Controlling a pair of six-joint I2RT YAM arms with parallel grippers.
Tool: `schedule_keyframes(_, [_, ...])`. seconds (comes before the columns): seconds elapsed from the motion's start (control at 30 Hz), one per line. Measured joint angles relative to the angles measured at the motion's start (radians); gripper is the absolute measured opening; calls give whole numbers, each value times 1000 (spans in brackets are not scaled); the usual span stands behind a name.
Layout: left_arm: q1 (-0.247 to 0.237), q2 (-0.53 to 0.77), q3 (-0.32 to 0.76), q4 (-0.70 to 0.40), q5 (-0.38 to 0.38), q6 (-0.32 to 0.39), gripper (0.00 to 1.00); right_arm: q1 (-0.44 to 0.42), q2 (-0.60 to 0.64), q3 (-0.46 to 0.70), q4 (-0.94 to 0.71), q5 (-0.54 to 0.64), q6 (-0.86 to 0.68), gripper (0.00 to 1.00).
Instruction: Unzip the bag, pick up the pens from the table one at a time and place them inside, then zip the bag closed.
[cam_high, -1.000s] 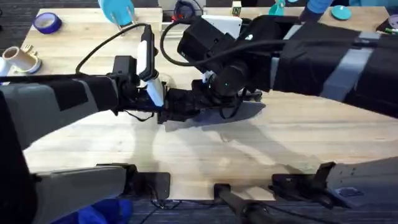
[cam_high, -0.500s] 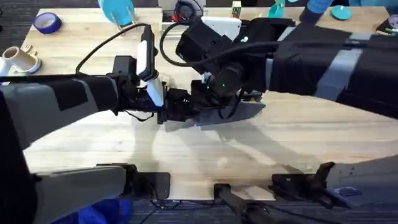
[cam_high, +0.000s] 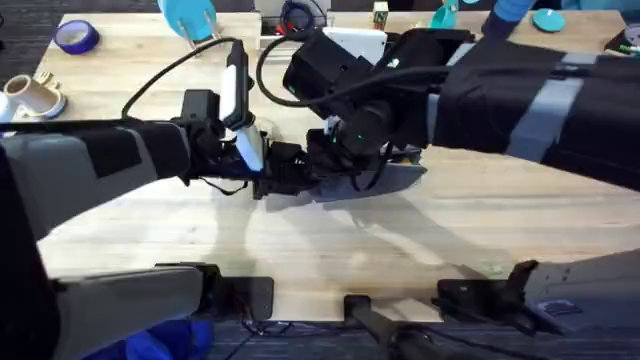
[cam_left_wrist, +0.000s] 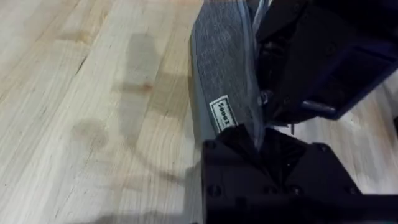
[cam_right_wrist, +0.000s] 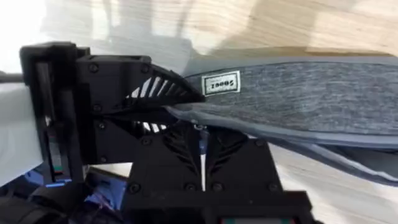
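The grey-blue bag (cam_high: 392, 177) lies across the middle of the table (cam_high: 300, 250); its white label (cam_left_wrist: 222, 114) sits near its left end. My left gripper (cam_high: 288, 172) is shut on that end, and the pinch (cam_left_wrist: 255, 138) shows in the left wrist view. My right gripper (cam_high: 338, 152) hangs over the bag's top edge right beside it. Its fingers are shut on the small zipper pull (cam_right_wrist: 200, 138) at the seam. The bag's body (cam_right_wrist: 298, 93) stretches away from both grippers. The pens are hidden under the arms or out of view.
Along the far edge of the table are a blue tape roll (cam_high: 75, 37), a beige roll (cam_high: 35, 95), a white box (cam_high: 356, 40) and a teal object (cam_high: 548, 18). Bare wood lies in front of the bag towards the arm bases.
My right gripper has closed at the bag's top edge. The left gripper and the bag have stayed put.
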Motion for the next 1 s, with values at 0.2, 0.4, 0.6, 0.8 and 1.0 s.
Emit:
schedule_keyframes(0.2, [0,0,0,0,0,0,43,-40,0,0,0,-96,-33,32])
schedule_keyframes(0.4, [0,0,0,0,0,0,43,-101,0,0,-2,-219,-76,32])
schedule_keyframes(0.6, [0,0,0,0,2,0,43,-180,3,-2,-5,-375,-126,31])
schedule_keyframes(0.8, [0,0,0,0,3,0,43,-254,23,-5,-6,-515,-167,33])
schedule_keyframes(1.0, [0,0,0,0,6,0,43,-305,27,-9,-7,-605,-203,32])
